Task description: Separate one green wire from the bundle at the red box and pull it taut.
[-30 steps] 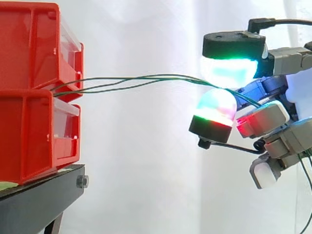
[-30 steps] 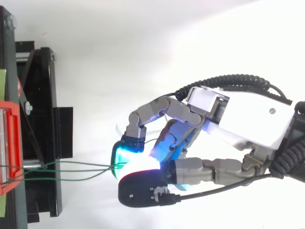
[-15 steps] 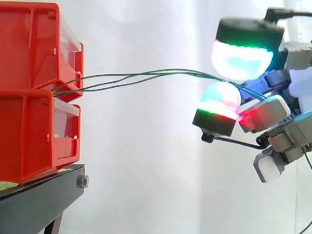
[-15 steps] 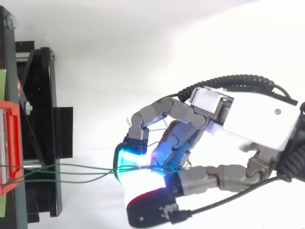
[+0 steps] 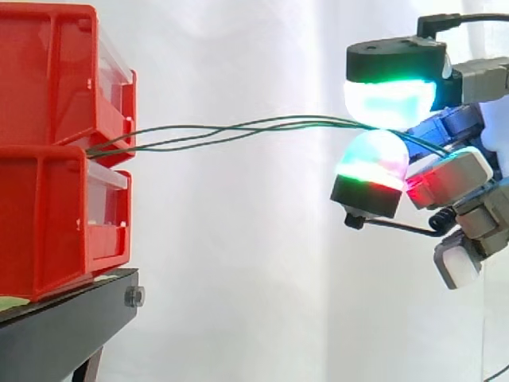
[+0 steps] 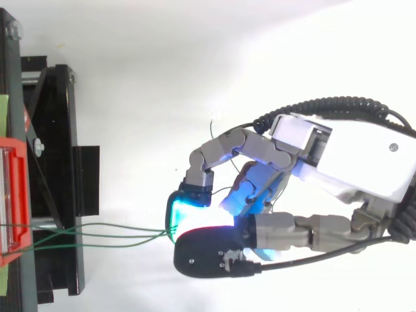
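Three thin green wires (image 5: 238, 129) run from the gap between the two stacked red boxes (image 5: 56, 151) rightwards to my hand (image 5: 469, 191). They arch upward and cross slightly along the way. Two glowing fingertips (image 5: 390, 99) pinch the wires between them at the right of the side view. From above, the green wires (image 6: 97, 234) leave the red box (image 6: 10, 201) at the left edge and end under the cyan pad of my hand (image 6: 338, 162). Whether one wire or all are held is unclear.
The red boxes rest on a black stand (image 5: 64, 334), seen from above as a black frame (image 6: 58, 175) along the left side. A white curtain hangs behind.
My hand has shifted a little to the right, away from the red boxes, keeping the wires pinched. It has kept rising slightly.
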`<action>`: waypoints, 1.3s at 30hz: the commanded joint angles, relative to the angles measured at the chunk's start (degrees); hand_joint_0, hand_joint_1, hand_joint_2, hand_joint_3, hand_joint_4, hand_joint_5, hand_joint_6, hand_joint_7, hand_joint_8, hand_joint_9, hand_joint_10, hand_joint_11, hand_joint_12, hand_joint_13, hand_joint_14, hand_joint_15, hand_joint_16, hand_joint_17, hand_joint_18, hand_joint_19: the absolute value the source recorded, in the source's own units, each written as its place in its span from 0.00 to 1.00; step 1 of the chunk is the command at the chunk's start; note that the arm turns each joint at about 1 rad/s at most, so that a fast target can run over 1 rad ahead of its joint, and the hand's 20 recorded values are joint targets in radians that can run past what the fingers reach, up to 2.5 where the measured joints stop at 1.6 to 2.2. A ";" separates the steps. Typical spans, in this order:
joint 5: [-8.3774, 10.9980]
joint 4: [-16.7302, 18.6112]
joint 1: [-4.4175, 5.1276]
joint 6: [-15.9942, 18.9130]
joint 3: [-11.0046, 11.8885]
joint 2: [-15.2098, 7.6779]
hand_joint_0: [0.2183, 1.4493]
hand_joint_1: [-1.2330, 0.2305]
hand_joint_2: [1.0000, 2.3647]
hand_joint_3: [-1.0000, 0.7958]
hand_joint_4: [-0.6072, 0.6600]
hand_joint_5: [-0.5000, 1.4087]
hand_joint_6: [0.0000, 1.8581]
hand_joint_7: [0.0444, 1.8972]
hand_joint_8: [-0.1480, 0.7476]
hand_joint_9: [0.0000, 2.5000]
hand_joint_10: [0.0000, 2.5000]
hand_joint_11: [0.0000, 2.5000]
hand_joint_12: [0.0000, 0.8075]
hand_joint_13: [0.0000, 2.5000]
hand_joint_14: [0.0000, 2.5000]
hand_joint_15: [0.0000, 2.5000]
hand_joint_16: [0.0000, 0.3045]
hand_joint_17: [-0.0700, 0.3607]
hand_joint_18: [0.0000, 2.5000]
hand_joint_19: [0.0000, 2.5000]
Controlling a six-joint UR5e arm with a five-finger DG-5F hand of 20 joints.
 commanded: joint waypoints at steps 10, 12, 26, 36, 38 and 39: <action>0.08 -0.53 -0.02 -0.01 -0.01 0.07 0.30 0.31 0.01 0.34 0.62 0.16 0.49 0.52 0.48 0.46 0.01 0.51 0.42 0.55 0.01 0.57 0.19 0.46 0.30 0.28; 0.08 -0.53 -0.10 -0.01 -0.01 0.07 0.31 0.30 0.01 0.34 0.62 0.16 0.49 0.52 0.48 0.46 0.01 0.51 0.41 0.55 0.01 0.57 0.19 0.46 0.30 0.28; 0.08 -0.79 -0.10 -0.01 0.08 0.07 0.31 0.44 0.01 0.46 0.63 0.17 0.49 0.52 0.53 0.49 0.01 0.50 0.49 0.58 0.01 0.56 0.22 0.51 0.34 0.28; 0.08 -0.79 -0.10 -0.01 -0.01 0.07 0.34 0.31 0.01 0.49 0.59 0.16 0.50 0.51 0.50 0.47 0.01 0.51 0.45 0.56 0.01 0.56 0.20 0.48 0.31 0.27; 0.08 -0.79 -0.10 -0.01 -0.01 0.07 0.35 0.29 0.01 0.47 0.59 0.16 0.50 0.51 0.48 0.46 0.01 0.51 0.42 0.55 0.01 0.57 0.19 0.46 0.30 0.28; 0.08 -0.79 -0.10 -0.01 -0.01 0.07 0.35 0.29 0.01 0.46 0.59 0.16 0.50 0.50 0.48 0.45 0.01 0.51 0.41 0.54 0.01 0.57 0.19 0.46 0.30 0.28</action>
